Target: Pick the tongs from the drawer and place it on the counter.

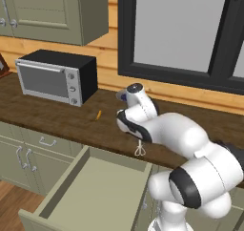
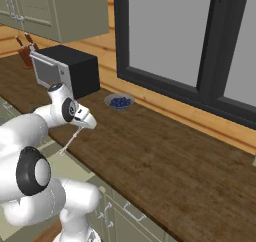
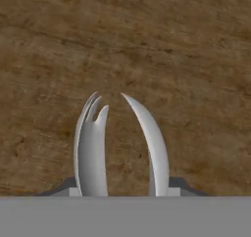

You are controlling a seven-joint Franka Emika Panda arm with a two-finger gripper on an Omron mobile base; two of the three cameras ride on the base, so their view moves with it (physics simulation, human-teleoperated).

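The white arm reaches over the front part of the long dark brown wood-grain counter (image 1: 57, 118), and its two-finger gripper (image 2: 80, 127) is closed on the slim silver-grey metal tongs (image 1: 139, 149); in the left base view the tongs hang down from the hand with their splayed end lowest, just above the counter's front edge; in the right base view they slant down and to the left from the gripper toward that edge; whether their tip touches the wood cannot be told. In the hand view the two curved arms of the tongs (image 3: 120, 143) rise from between the dark finger tips (image 3: 63, 188), with the brown wood behind them.

The wide shallow sage-green drawer (image 1: 90, 189) stands pulled out below the counter, its pale-green floor bare; a tiny orange stick (image 1: 98, 114) lies on the counter in front of a black and silver toaster oven (image 1: 55, 76); a small bowl of dark blue berries (image 2: 119, 102) sits near the dark-framed window (image 2: 185, 41).
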